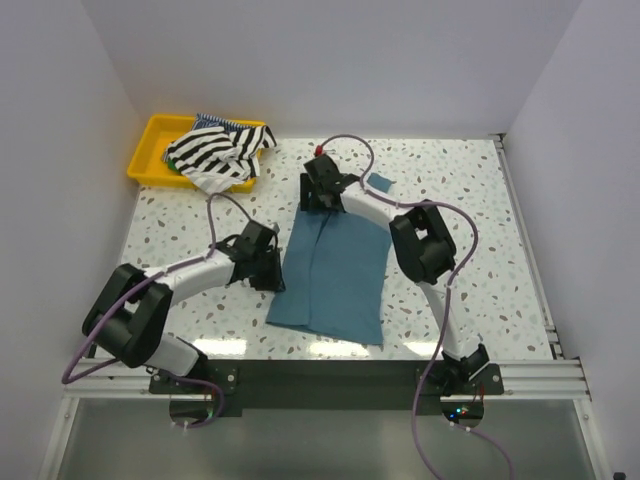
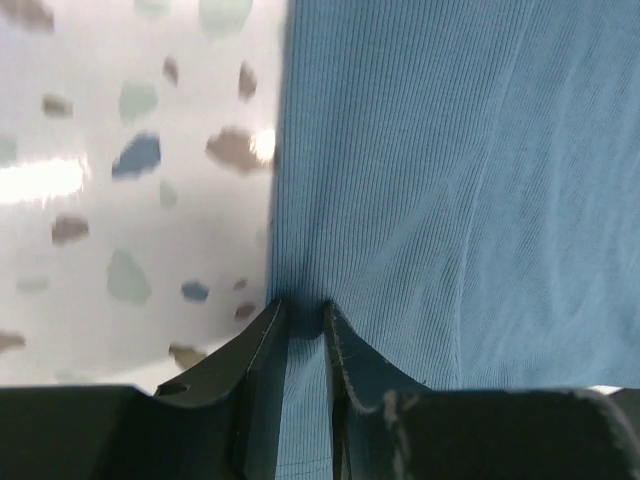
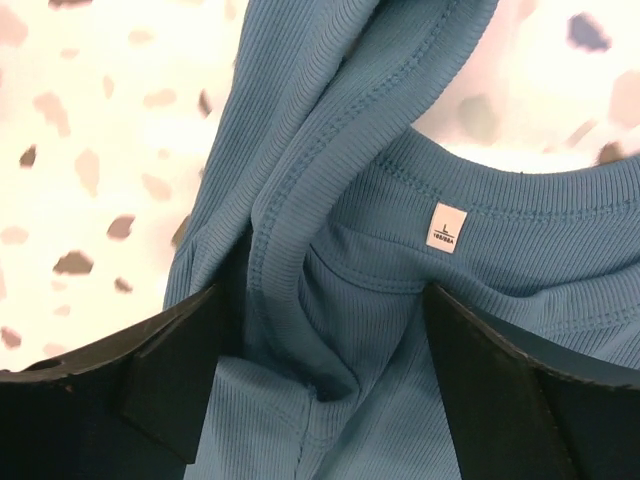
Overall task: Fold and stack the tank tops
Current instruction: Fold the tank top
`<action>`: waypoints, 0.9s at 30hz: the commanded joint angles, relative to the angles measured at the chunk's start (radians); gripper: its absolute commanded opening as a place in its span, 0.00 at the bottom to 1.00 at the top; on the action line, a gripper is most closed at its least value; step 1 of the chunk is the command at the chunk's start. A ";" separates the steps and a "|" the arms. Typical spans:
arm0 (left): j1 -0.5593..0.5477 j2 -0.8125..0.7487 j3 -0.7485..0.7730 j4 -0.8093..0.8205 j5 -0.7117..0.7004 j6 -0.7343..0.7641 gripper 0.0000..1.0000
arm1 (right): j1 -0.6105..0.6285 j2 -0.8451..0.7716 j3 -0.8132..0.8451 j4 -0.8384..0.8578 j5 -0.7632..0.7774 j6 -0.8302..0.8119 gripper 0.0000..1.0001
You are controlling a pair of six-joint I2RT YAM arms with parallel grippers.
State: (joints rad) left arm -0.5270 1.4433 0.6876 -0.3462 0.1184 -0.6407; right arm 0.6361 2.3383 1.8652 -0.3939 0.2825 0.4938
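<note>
Fold underway on teal top (image 1: 335, 270); left gripper (image 2: 303, 308) pinches its edge, right gripper (image 3: 322, 300) wide above neckline; striped top (image 1: 215, 150) beyond both in tray (image 1: 150, 135), 0 stacked

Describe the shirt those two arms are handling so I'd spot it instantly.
On the speckled table, look at the centre. The teal-blue tank top lies flat there; unlike the black-and-white striped top heaped in the yellow tray, it is plain.

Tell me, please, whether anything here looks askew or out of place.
The teal tank top lies skewed, one strap poking out sideways at its far end. The black-and-white striped top spills over the near rim of the yellow tray.
</note>
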 commanded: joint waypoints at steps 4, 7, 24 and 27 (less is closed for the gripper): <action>0.050 0.175 0.170 0.052 -0.098 0.070 0.27 | -0.122 0.024 0.032 0.072 -0.103 -0.035 0.87; 0.100 0.239 0.225 0.044 -0.094 0.072 0.27 | -0.148 -0.003 0.077 0.061 -0.129 -0.046 0.89; -0.189 0.094 0.416 -0.037 -0.065 0.092 0.53 | -0.243 -0.569 -0.434 -0.016 0.004 0.055 0.79; -0.334 0.091 0.365 0.019 -0.052 0.040 0.51 | -0.268 -0.687 -0.626 0.021 0.003 0.083 0.61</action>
State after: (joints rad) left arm -0.7406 1.5475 1.1099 -0.3424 0.0425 -0.5510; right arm 0.3965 1.7020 1.4010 -0.3893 0.2581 0.5217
